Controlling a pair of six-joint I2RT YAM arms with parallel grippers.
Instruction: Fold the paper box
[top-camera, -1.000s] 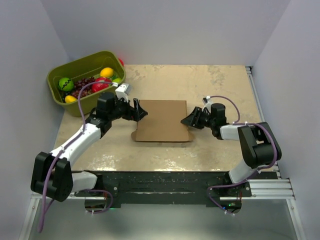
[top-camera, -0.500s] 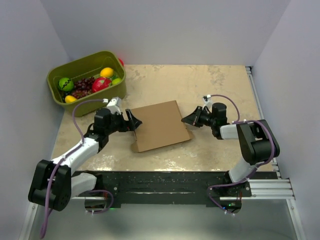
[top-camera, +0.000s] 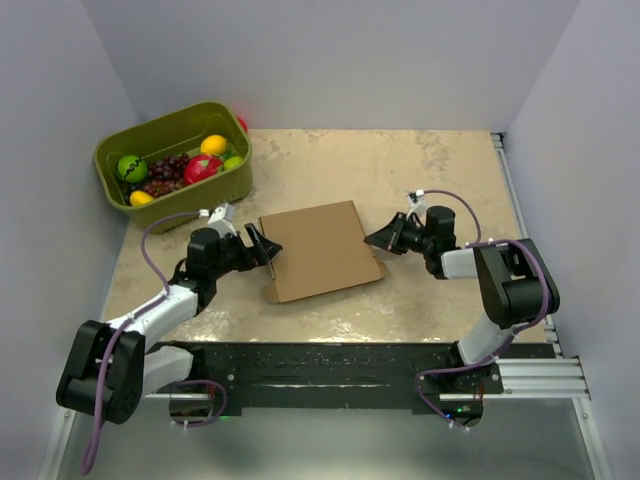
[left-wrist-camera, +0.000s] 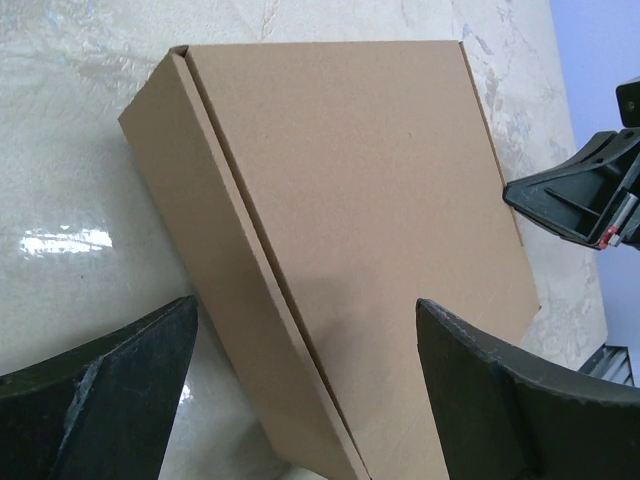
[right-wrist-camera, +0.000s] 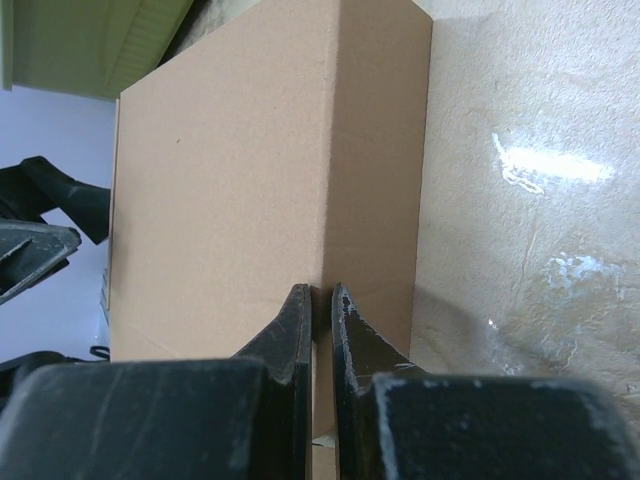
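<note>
The paper box (top-camera: 318, 250) lies folded shut and flat on the table, turned a little counter-clockwise. It fills the left wrist view (left-wrist-camera: 370, 200) and the right wrist view (right-wrist-camera: 230, 170). My left gripper (top-camera: 268, 248) is open, its jaws wide apart just off the box's left edge (left-wrist-camera: 305, 305), touching nothing. My right gripper (top-camera: 372, 241) is at the box's right edge, its fingers pinched almost together with cardboard showing in the thin gap (right-wrist-camera: 320, 290). It also shows in the left wrist view (left-wrist-camera: 570, 195).
An olive-green bin (top-camera: 200, 195) with fruit stands at the back left; its wall shows in the right wrist view (right-wrist-camera: 130, 40). A small red object (top-camera: 242, 124) sits behind it. White walls enclose the table on three sides.
The box has turned counter-clockwise from square. My left gripper has moved down and toward the front. My right gripper has stayed at the right edge, shifting slightly toward the back.
</note>
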